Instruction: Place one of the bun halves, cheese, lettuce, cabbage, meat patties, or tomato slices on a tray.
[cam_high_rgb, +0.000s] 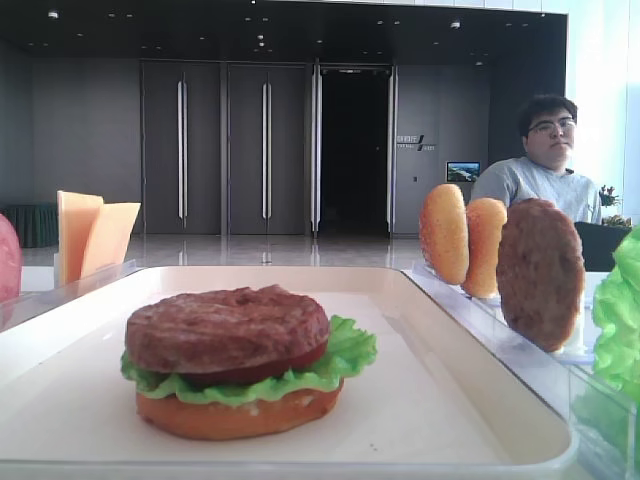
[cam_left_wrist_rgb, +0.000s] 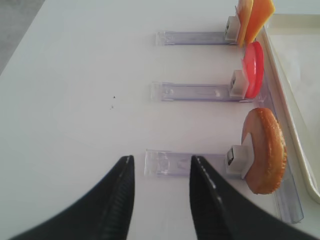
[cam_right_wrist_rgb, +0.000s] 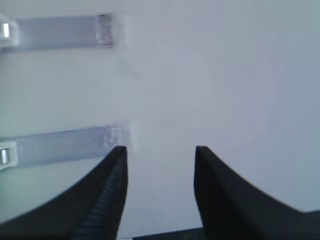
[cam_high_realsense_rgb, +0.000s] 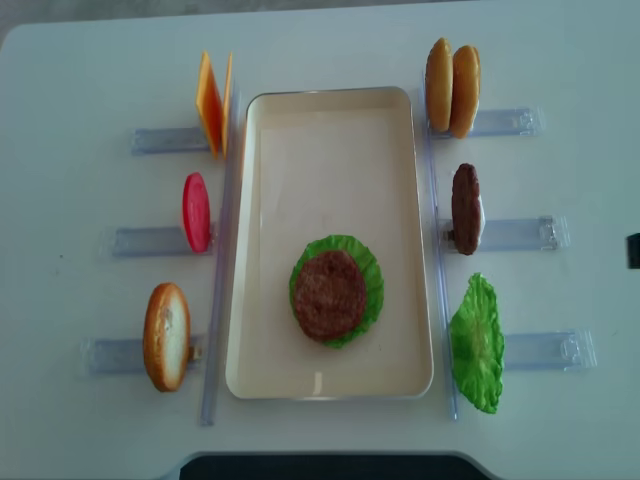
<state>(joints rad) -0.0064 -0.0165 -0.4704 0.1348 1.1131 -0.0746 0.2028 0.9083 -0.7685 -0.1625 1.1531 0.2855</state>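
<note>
On the tray (cam_high_realsense_rgb: 262, 250) a stack stands: bun bottom, lettuce, tomato, meat patty (cam_high_rgb: 228, 325) on top. Cheese (cam_high_realsense_rgb: 212, 100) and bun halves (cam_high_realsense_rgb: 452, 87) wait in holders on the worktop. Both right gripper (cam_right_wrist_rgb: 160, 152) and left gripper (cam_left_wrist_rgb: 160, 165) jaws stand apart, empty.

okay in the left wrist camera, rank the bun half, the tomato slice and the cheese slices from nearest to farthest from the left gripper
Measured from the left gripper:
1. Bun half, standing in the closest clear holder, to the gripper's right.
2. Tomato slice, upright in the middle holder, further up the view.
3. Cheese slices, in the last holder at the top edge.
</note>
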